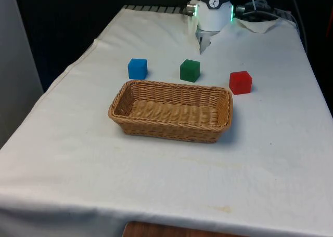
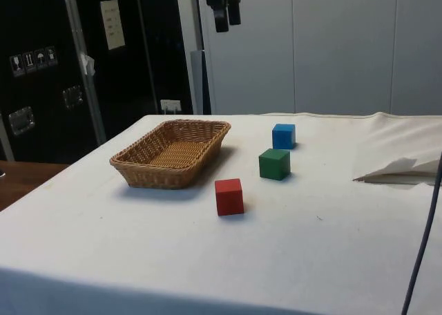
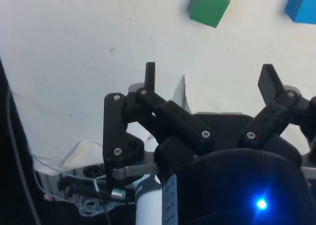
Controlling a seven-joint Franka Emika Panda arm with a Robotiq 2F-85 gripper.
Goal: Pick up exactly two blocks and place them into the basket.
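Nearest the front camera lies bare cloth (image 1: 166,180), and past it the wicker basket (image 1: 171,111), long side across the view, nothing inside it. Beyond the basket sit three cubes in a loose row, all upright on the cloth and apart from one another. The blue block (image 1: 138,68) stands near the basket's far corner on the front view's left. The green block (image 1: 190,70) sits just behind the middle of the far rim. The red block (image 1: 240,82) rests off the far corner on the front view's right, close to the rim but not touching it.

From the side, the red block (image 2: 228,196) is the closest to that camera, the green (image 2: 275,164) next, the blue (image 2: 283,136) farthest, with the basket (image 2: 173,153) beside them. Nothing lies between the cubes and the basket.

The gripper (image 2: 225,11) hangs high above the table in the side view, well clear of everything. In the wrist view its fingers (image 3: 150,75) are spread wide with nothing between them, and the gripper (image 3: 210,77) looks down on the green block (image 3: 209,6) and blue block (image 3: 301,5). A crumpled fold of cloth (image 2: 400,170) rises at the robot's end of the table.
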